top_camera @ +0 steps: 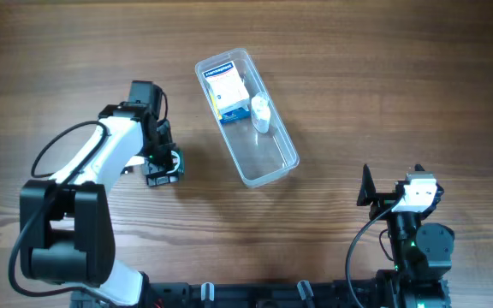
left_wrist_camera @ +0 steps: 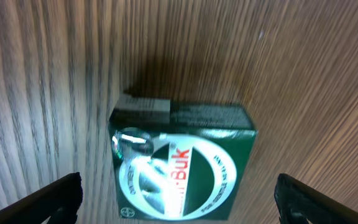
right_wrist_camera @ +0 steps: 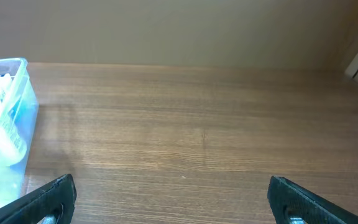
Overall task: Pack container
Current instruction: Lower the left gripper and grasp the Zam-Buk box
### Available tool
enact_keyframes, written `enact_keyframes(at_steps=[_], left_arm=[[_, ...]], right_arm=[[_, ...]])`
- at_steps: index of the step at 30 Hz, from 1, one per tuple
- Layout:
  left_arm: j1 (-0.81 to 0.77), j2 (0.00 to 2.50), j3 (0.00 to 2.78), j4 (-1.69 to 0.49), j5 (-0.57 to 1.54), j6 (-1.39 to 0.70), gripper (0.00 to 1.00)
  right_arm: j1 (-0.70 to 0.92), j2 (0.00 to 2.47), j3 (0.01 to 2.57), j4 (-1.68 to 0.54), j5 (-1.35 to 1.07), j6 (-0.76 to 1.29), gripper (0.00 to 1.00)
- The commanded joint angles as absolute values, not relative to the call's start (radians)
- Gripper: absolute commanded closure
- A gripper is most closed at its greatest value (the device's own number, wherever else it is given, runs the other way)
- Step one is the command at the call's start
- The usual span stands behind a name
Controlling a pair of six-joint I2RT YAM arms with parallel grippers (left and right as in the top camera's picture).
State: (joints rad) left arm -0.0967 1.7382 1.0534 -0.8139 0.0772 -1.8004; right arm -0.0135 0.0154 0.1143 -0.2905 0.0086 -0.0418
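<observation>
Left claw (top_camera: pixel 163 168) spread either side of the green box (left_wrist_camera: pixel 185 162), toward the bench's (top_camera: pixel 358 85) left edge — right claw (right_wrist_camera: pixel 173 199) apart too.

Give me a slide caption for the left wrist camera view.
Left pincer, open, hovers over a green box lying on the wooden table.

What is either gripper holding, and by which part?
Nothing is held. The left gripper is open, straddling the green box without touching it; the right gripper is open and empty.
</observation>
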Motion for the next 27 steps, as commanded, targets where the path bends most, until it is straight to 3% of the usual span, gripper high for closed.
enact_keyframes(at_steps=[1,12,18,23,25,27], left_arm=[[-0.076,1.772,1.047,-0.814,0.091,-1.78,0.01],[-0.076,1.855,1.047,-0.74,0.142,-1.731,0.03],[-0.076,1.855,1.047,-0.74,0.141,-1.731,0.27],[-0.076,1.855,1.047,-0.739,0.141,-1.731,0.33],[-0.076,1.851,1.047,-0.739,0.141,-1.731,0.43],[-0.076,1.845,1.047,-0.739,0.141,-1.732,0.43]], right_arm=[[-0.019,0.004,0.109,-0.287,0.028,-0.026,0.0],[-0.019,0.004,0.109,-0.287,0.028,-0.026,0.0],[-0.019,0.004,0.109,-0.287,0.028,-0.027,0.0],[-0.019,0.004,0.109,-0.287,0.028,-0.026,0.0],[-0.019,0.004,0.109,-0.287,0.028,-0.026,0.0],[-0.019,0.004,0.109,-0.287,0.028,-0.026,0.0]])
